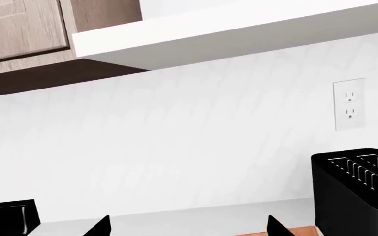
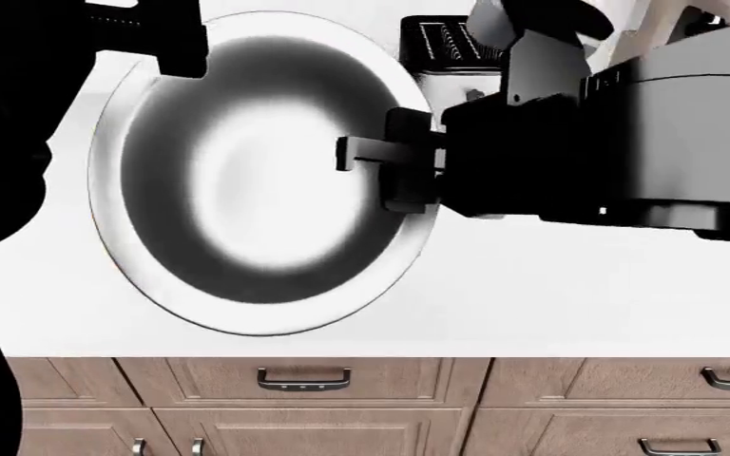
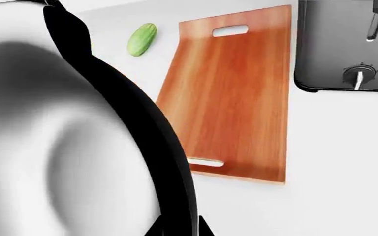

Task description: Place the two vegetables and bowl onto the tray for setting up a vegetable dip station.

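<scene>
1. Left wrist view: we're looking at a plain white wall with an outlet (image 1: 348,104) at the right, cabinets (image 1: 21,27) in the upper left corner. A black toaster (image 1: 360,189) fills the lower right. Two dark tips of the left gripper (image 1: 185,228) poke up along the bottom edge, well apart, with nothing between them. A sliver of the wooden tray (image 1: 300,231) peeks in at the bottom right.

2. Head view: the big steel bowl (image 2: 258,176) dominates the upper left and centre, tilted so we look into it. The right gripper (image 2: 372,161) meets its rim at the right of centre, fingers clamped on that edge. The white tabletop (image 2: 568,304) runs across the middle, drawers (image 2: 301,380) below. The toaster top shows at top centre.

3. Right wrist view: the bowl's grey inside fills the left half, its dark rim sweeping down to the bottom centre, where the fingertips pinch it. The tray lies bare in the centre on the tabletop, slot handles at both ends. The green cucumber (image 3: 141,39) sits just beside its upper left corner. The toaster is at the upper right.
</scene>
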You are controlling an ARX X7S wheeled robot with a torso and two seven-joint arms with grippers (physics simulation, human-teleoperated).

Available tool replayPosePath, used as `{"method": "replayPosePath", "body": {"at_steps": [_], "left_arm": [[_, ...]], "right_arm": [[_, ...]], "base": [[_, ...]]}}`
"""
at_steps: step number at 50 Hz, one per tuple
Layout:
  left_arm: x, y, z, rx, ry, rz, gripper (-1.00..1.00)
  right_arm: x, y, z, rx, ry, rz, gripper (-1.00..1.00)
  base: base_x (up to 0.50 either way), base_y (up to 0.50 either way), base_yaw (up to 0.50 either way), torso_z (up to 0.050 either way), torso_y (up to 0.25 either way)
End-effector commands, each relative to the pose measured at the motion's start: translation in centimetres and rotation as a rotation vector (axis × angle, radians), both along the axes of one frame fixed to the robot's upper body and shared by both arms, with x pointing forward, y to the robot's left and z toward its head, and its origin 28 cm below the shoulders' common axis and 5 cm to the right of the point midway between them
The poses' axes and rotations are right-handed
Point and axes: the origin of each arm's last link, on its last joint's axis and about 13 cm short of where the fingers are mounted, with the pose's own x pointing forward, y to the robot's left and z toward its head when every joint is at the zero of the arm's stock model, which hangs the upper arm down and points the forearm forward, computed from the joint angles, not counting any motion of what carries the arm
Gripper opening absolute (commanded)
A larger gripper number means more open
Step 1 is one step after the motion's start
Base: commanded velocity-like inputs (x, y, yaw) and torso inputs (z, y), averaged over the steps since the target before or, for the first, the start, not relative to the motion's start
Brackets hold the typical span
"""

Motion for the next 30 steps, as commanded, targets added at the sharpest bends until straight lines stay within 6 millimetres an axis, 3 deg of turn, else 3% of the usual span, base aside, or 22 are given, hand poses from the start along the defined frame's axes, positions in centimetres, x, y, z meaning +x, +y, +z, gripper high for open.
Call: {"method": "replayPosePath", "body": {"at_steps": [1,10,20,30], "left_arm": [[0.0,0.1,0.1,-0.005,-0.003,0.002,1.0],[0.0,0.1,0.2,-0.006,-0.008,0.002,1.0],[-0.1,0.1,0.2,-0.003,-0.011,0.002,1.0],[0.0,0.2,0.3,-0.006,-0.013,0.004,1.0]], "right_arm": [[1.1,2.7,-0.8,0.046,-0.007,0.02,-1.0],[1.6,3.2,-1.3,0.081,0.028,-0.011,-1.0],[4.8,3.9,-1.4,0.342,-0.006,-0.195,-1.0],[5.6,5.2,-1.8,0.524,0.013,-0.283,-1.0]], "base": [[0.0,0.0,0.0,0.0,0.0],[0.0,0.0,0.0,0.0,0.0],[0.0,0.0,0.0,0.0,0.0],[0.0,0.0,0.0,0.0,0.001]]}}
